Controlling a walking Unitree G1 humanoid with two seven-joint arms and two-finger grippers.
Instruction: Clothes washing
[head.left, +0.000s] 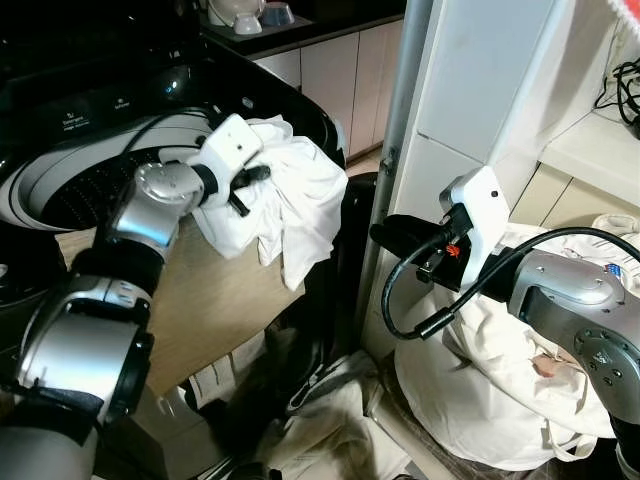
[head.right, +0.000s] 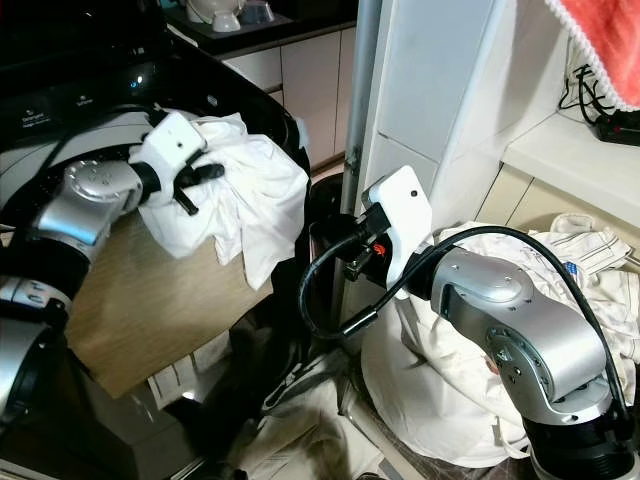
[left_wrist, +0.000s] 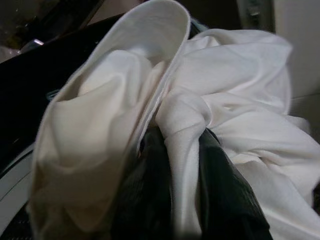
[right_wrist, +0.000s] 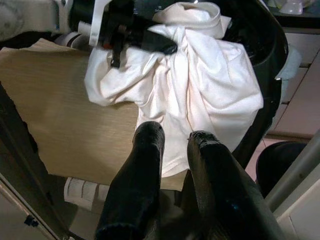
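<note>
A white garment (head.left: 290, 200) hangs bunched over the front rim of the black top-loading washing machine (head.left: 320, 115), whose drum (head.left: 80, 190) lies open behind it. My left gripper (head.left: 250, 180) is shut on the garment's upper folds, and in the left wrist view cloth (left_wrist: 185, 165) is pinched between the black fingers (left_wrist: 225, 200). My right gripper (head.left: 385, 235) hovers lower, to the right of the garment and apart from it. Its fingers (right_wrist: 145, 165) stand apart with nothing between them, pointing at the garment (right_wrist: 200, 75).
A grey metal pole (head.left: 395, 150) and white cabinet (head.left: 470, 80) stand just behind my right gripper. A white laundry bag (head.left: 500, 400) sits at the right and more clothes (head.left: 340, 420) lie on the floor. Against the machine's front is a wooden panel (head.left: 200, 300).
</note>
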